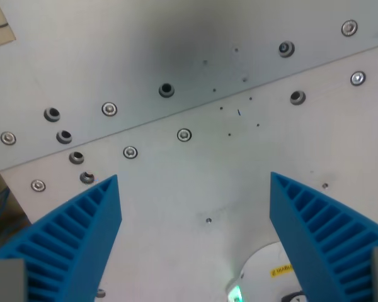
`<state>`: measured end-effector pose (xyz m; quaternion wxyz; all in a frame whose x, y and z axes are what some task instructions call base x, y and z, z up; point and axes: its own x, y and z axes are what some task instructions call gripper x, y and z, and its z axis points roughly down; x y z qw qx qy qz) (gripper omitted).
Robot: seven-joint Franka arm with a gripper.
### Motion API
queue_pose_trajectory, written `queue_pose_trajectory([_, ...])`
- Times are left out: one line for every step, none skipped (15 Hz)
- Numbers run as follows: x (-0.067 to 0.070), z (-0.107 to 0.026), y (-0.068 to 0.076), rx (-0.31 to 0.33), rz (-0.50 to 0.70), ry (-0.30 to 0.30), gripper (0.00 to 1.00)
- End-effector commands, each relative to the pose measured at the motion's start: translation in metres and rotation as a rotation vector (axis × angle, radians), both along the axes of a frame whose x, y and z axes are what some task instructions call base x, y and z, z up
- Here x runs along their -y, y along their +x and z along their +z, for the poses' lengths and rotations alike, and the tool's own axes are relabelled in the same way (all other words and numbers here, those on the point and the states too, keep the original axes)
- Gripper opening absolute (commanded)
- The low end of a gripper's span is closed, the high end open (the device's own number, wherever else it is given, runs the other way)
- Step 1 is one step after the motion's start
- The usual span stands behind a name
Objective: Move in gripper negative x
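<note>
Above the bare metal plate (195,189), blue jaws gape, holding nothing.

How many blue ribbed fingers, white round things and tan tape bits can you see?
Blue ribbed plastic fingers: 2
White round disc with a yellow label: 1
Tan tape piece: 1
Total: 4

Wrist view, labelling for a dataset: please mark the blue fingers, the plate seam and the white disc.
fingers (75,233): wrist view, left finger's ribbed face
seam (195,107): wrist view, mid-line
disc (264,267): wrist view, top surface
</note>
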<state>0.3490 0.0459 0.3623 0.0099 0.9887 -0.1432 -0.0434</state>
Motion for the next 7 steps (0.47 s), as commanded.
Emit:
queue_pose_trajectory([-0.007,0.003,-0.026,0.083,-0.020,0.002,1.00])
queue_pose_trajectory([-0.008,0.003,-0.030,0.083,-0.020,0.002,1.00])
queue_pose_trajectory([-0.010,0.003,-0.035,0.083,-0.020,0.002,1.00])
queue_pose_trajectory([-0.011,0.003,-0.040,0.083,-0.020,0.002,1.00])
queue_pose_trajectory([-0.013,0.003,-0.045,0.083,-0.020,0.002,1.00])
queue_pose_trajectory([-0.014,0.003,-0.049,0.083,-0.020,0.002,1.00])
queue_pose_trajectory([-0.016,0.003,-0.054,0.083,-0.020,0.002,1.00])
